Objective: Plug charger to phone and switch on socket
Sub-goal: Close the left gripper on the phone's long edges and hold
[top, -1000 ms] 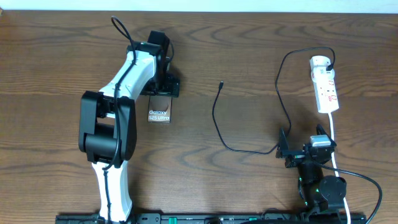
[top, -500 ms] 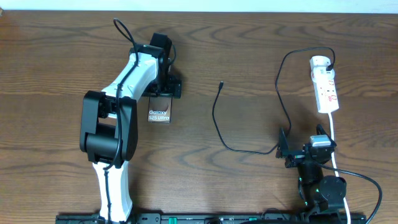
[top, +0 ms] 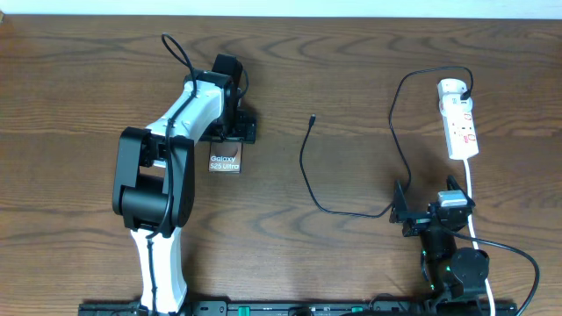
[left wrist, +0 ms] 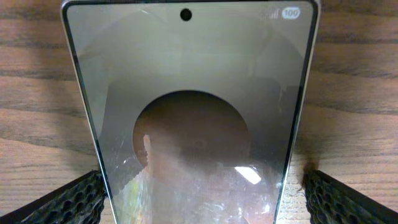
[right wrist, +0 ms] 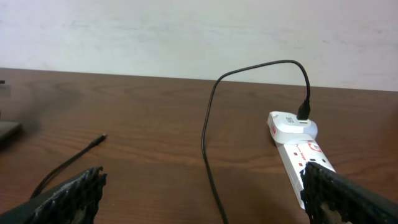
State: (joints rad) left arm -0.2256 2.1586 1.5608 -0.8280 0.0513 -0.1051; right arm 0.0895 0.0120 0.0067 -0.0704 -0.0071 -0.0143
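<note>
The phone (top: pixel 225 161) lies flat on the table, screen up with white "Galaxy" lettering. My left gripper (top: pixel 233 133) hangs over its far end, open. In the left wrist view the phone (left wrist: pixel 189 93) fills the frame between the two fingers (left wrist: pixel 68 202), which stand apart from its side edges. The charger (top: pixel 303 167), a thin black cable, curves across the middle, its connector tip (top: pixel 312 118) lying free on the wood. Its other end is plugged into the white socket (top: pixel 460 118) at the far right. My right gripper (top: pixel 428 213) sits open near the socket's cord end, holding nothing.
The right wrist view shows the charger cable (right wrist: pixel 208 124) running between the open fingers (right wrist: pixel 348 196), the socket (right wrist: pixel 298 146) to the right, and a pale wall behind the table's far edge. The socket's white cord (top: pixel 471 197) runs past the right arm.
My left arm has come slightly lower and further over the phone. The right arm, charger and socket have not moved.
</note>
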